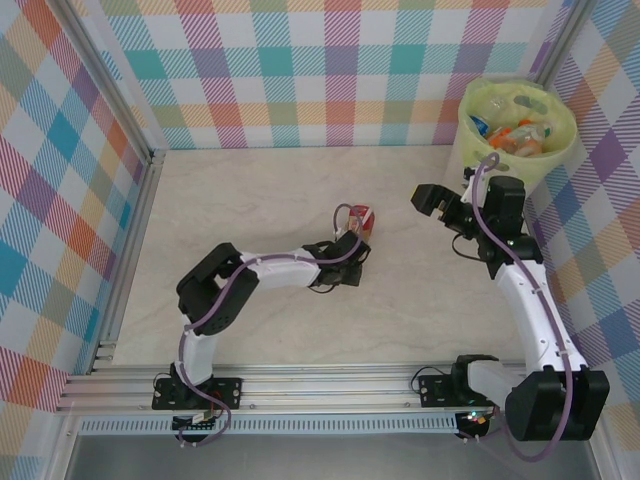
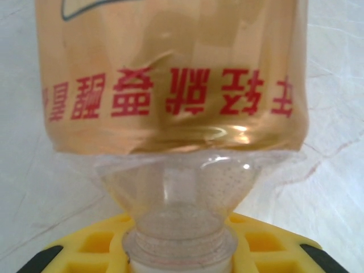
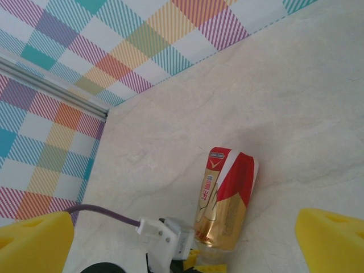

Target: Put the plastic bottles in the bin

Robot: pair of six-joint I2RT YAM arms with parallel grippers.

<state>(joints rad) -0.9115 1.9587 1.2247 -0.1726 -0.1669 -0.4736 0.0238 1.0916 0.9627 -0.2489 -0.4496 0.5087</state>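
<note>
Surrounding the pale marbled tabletop (image 1: 250,190) are plaid walls (image 1: 300,70), and the bin (image 1: 468,150) is standing in the far right corner with several plastic bottles (image 1: 515,135) lying inside it. One bottle (image 1: 362,220) with a red and gold label is lying near the middle of the tabletop, and the left gripper (image 1: 352,240) is clamping shut around its neck end. The right gripper (image 1: 433,200) is hanging with jaws spread wide and empty, between that bottle and the bin, touching neither.
</note>
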